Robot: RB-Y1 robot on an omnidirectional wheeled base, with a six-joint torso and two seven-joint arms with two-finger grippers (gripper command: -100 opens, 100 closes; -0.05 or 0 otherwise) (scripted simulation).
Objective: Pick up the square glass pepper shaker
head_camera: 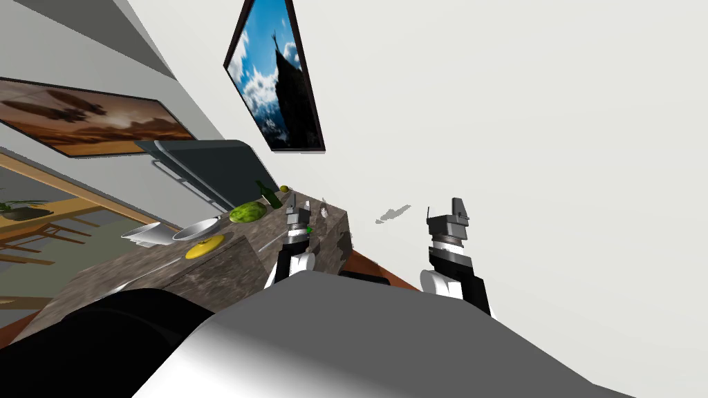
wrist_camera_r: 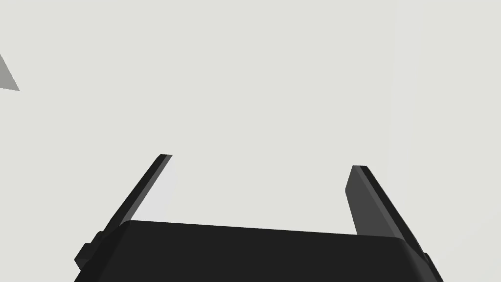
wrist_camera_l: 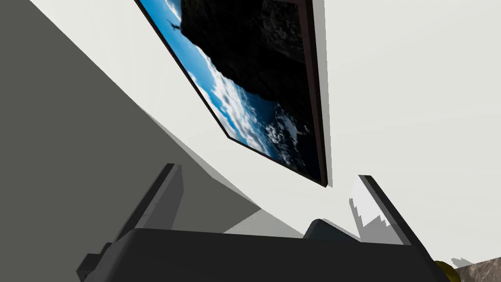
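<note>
Left gripper (head_camera: 299,202): fingers apart with nothing between them. It hangs over the end of the worktop (head_camera: 228,266) and is aimed at the wall, not down at the surface.
Right gripper (wrist_camera_r: 261,162): fingers apart and empty, off the worktop's end, facing bare wall.
Pepper shaker (head_camera: 323,205): probably the small pale thing just beside the left gripper, near the worktop's end edge. The fingers are not touching it.
Farther along the worktop: a green bottle (head_camera: 268,195), a striped green melon (head_camera: 247,212) and a grey bowl (head_camera: 197,228).
Risk: with the wrist camera pointing off the shaker, a blind descent could clip it with a finger. So close to the end edge, a nudge may tip it or push it over.
Hard to make out: the shaker's shape, material and exact footing are too small to read. Its gap to the edge is unclear.
</note>
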